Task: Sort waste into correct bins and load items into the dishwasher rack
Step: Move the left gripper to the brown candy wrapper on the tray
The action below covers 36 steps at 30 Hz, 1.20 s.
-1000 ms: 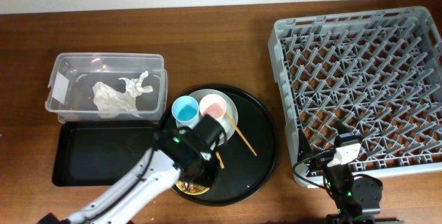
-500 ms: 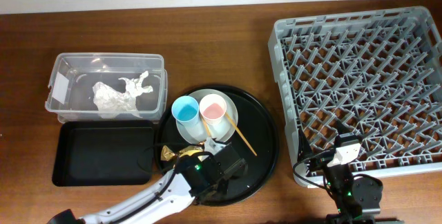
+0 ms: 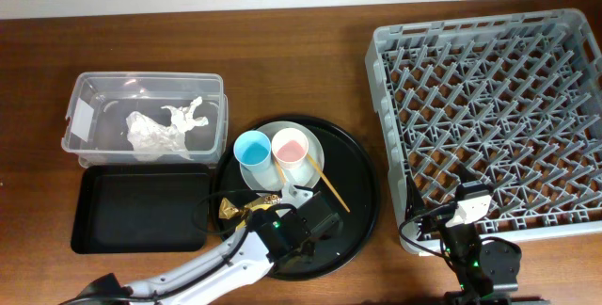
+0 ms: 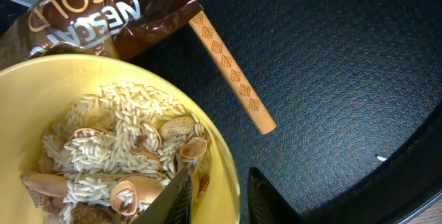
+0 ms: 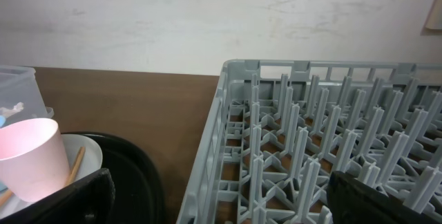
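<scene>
In the left wrist view a yellow bowl [image 4: 41, 99] holds rice and beige nut shells [image 4: 124, 148]. My left gripper [image 4: 219, 198] is open, one finger inside the bowl and one outside its rim. A gold-brown foil wrapper [image 4: 103, 10] and a wooden chopstick [image 4: 231, 72] lie beside it. In the overhead view my left gripper [image 3: 306, 234] is over the round black tray [image 3: 362, 192], and my arm hides the bowl. The blue cup [image 3: 251, 148] and pink cup [image 3: 290, 145] stand on the pale plate [image 3: 317, 154], with chopsticks [image 3: 329, 187] beside them. My right gripper [image 5: 221, 210] is open and empty at the grey rack [image 3: 489, 117].
The clear tub [image 3: 85, 107] at the left holds a crumpled white napkin [image 3: 165, 128]. The shallow black tray [image 3: 141, 209] lies in front of it. The foil wrapper [image 3: 230, 209] sits at the round tray's left edge. The rack's near wall [image 5: 235, 134] is close to my right gripper.
My left arm has lowered, and its gripper has barely moved sideways. The foil wrapper has come into view. The right arm has not moved.
</scene>
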### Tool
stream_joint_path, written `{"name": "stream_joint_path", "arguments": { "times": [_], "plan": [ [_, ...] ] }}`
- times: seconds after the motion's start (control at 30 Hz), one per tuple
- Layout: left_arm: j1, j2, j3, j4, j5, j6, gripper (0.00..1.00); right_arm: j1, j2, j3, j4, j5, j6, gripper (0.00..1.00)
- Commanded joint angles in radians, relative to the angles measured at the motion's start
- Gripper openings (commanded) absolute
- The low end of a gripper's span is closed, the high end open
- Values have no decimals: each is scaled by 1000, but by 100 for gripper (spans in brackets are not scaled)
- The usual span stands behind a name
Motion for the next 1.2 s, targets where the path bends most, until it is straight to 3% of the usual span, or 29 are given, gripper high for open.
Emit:
{"name": "stream_joint_path", "arguments": {
  "times": [0.0,0.47,0.5,0.6,0.7,0.87,1.17],
  "plan": [
    [-4,6,-6,15,0,-8,26,5,-7,-5,-7,5,-2,99],
    [-4,16,-6,21,27,23,22,5,-7,-5,-7,5,-2,99],
    [-3,16,-3,20,26,25,24,5,-7,-5,-7,5,-2,99],
    [11,14,42,-5,25,76,42,5,-7,-5,-7,5,-2,99],
    [37,8,145,-98,2,155,49,5,-7,-5,-7,5,-2,98],
    [82,8,235,-151,-88,247,54,5,-7,-5,-7,5,-2,99],
    [119,142,184,14,-83,319,54,5,-7,-5,-7,5,-2,99]
  ]
}}
